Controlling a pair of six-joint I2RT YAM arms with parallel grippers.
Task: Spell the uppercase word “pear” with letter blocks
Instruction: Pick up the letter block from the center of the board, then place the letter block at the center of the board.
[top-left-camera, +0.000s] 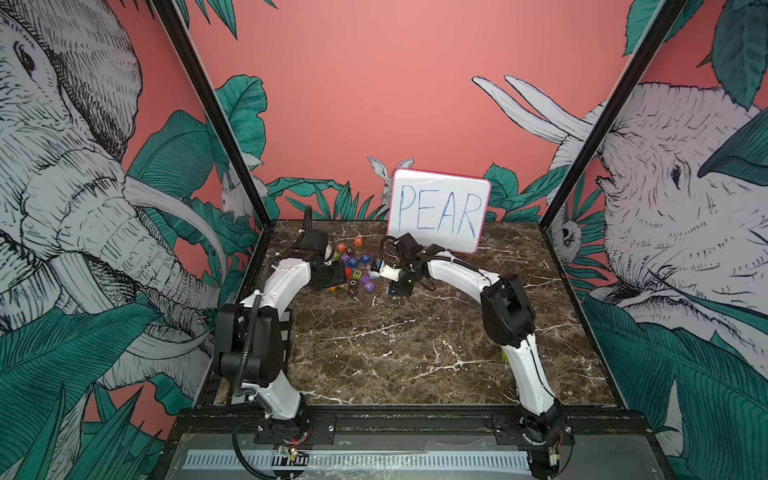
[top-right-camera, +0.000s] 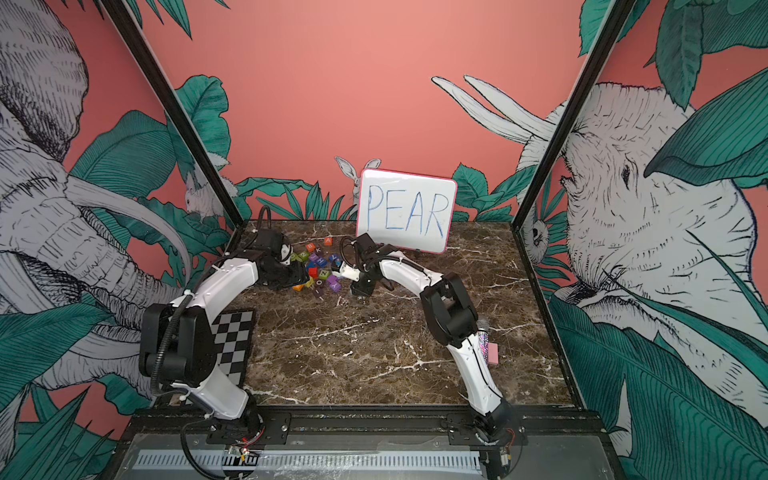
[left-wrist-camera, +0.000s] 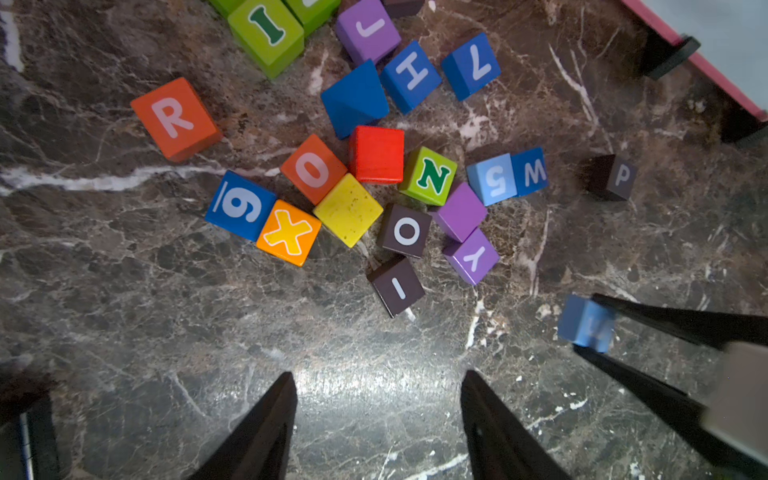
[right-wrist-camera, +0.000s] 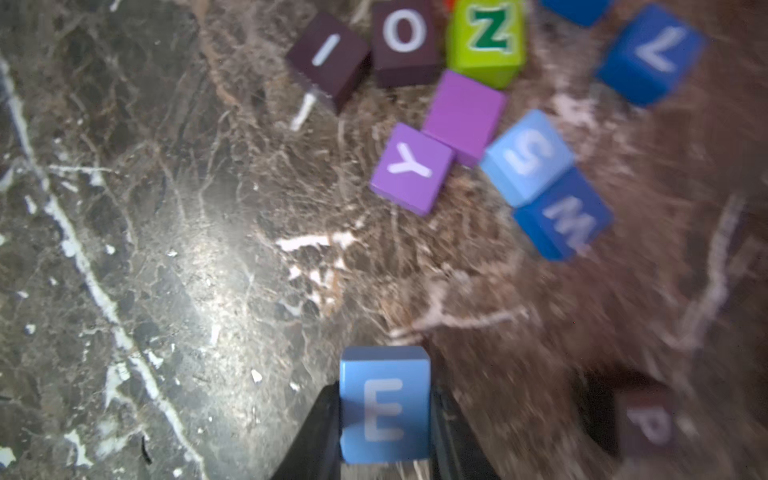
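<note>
Currently, the right claw (right-wrist-camera: 384, 388) is closed on the blue E block (right-wrist-camera: 384, 409): one black finger (right-wrist-camera: 320, 436) presses against each side face, and the white E faces the wrist camera. The left wrist view shows the same grip from the side. Whether the block is clear of the table (left-wrist-camera: 124, 291) cannot be told. The maroon P block (left-wrist-camera: 613, 176) stands alone near the right claw, apart from the other blocks, and appears blurred in the right wrist view. The left claw (left-wrist-camera: 378, 374) is open — its two fingers stand well apart with nothing between them, and only bare marble shows beneath. Beyond its fingertips lies the pile (left-wrist-camera: 376, 153), a loose cluster of coloured blocks, many touching one another, among them a green N, a purple Y and a maroon O. The orange-red R block (left-wrist-camera: 176, 118) rests a little apart from the pile, letter up, on the side away from the right claw. The orange A block (top-left-camera: 358, 241) sits at the far edge of the pile, toward the back wall, and is visible in both top views. The whiteboard (top-left-camera: 438, 210) stands upright at the back of the table behind the right arm, with PEAR handwritten in blue.
</note>
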